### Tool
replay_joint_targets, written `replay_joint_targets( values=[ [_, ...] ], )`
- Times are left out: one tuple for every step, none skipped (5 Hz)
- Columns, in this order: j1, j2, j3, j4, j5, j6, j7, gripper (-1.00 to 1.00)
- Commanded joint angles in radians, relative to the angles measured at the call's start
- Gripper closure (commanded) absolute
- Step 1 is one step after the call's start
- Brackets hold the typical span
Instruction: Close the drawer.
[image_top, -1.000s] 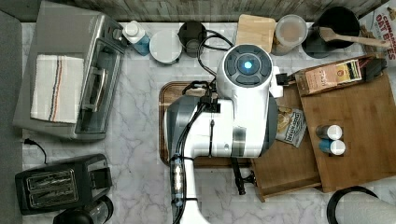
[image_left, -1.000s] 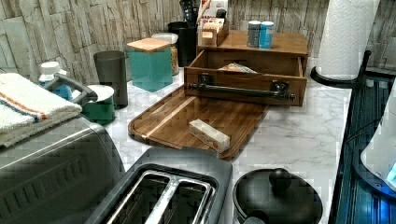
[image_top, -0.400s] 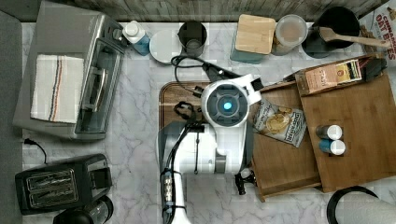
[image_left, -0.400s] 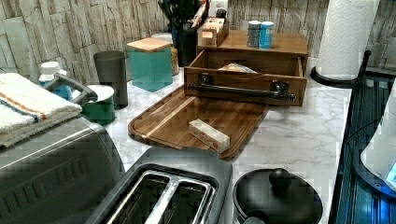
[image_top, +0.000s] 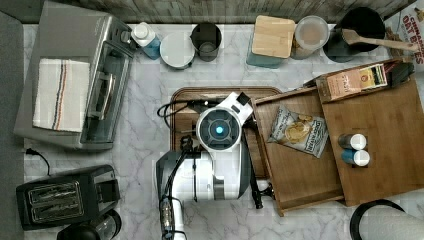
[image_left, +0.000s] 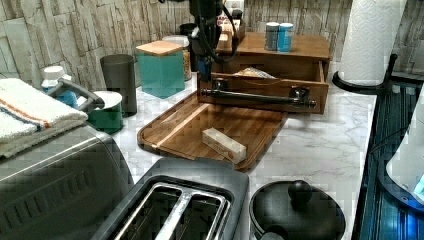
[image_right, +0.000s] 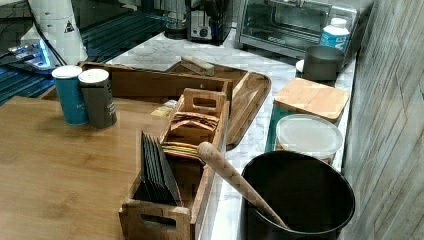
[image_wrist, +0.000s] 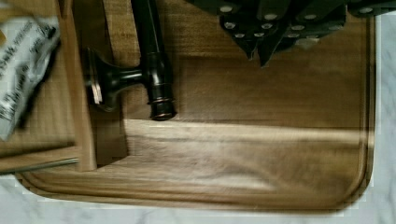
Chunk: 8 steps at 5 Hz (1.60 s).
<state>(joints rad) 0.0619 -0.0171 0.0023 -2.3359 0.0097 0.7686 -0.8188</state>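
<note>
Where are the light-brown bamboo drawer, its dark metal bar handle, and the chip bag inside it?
light-brown bamboo drawer (image_top: 295, 172): top view, bare flat bottom.
dark metal bar handle (image_left: 257, 96): left view, middle of the bar.
chip bag (image_top: 298, 131): top view, centre of the packet.

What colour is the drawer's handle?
The handle is dark, almost black. The left view shows it best.

A marble counter (image_top: 150, 150) carries a toaster oven (image_top: 80, 85), toaster (image_top: 65, 197), wooden tray (image_left: 210, 127) and canisters (image_top: 272, 40).

The white robot arm (image_top: 218, 150) has moved off the open light-brown bamboo drawer (image_top: 295, 172), uncovering the snack bag (image_top: 298, 131), and now hangs above the dark wooden tray (image_left: 175, 131).
</note>
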Motion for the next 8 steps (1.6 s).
replay_joint_targets(
  values=[
    [-0.007,-0.013,-0.006,-0.172,-0.091,0.116,-0.151,1.0],
    [-0.008,0.0,-0.006,-0.201,-0.083,0.132,-0.135,1.0],
    [0.014,-0.018,-0.024,-0.244,-0.17,0.132,-0.022,1.0],
    [-0.028,-0.028,-0.028,-0.257,-0.162,0.141,-0.108,1.0],
    [-0.058,-0.038,-0.056,-0.256,-0.19,0.162,-0.189,1.0],
    [-0.09,-0.028,-0.092,-0.233,-0.14,0.179,-0.327,1.0],
    [-0.107,0.003,-0.141,-0.185,-0.09,0.173,-0.43,1.0],
    [-0.117,0.032,-0.203,-0.137,-0.038,0.196,-0.549,1.0]
  ],
)
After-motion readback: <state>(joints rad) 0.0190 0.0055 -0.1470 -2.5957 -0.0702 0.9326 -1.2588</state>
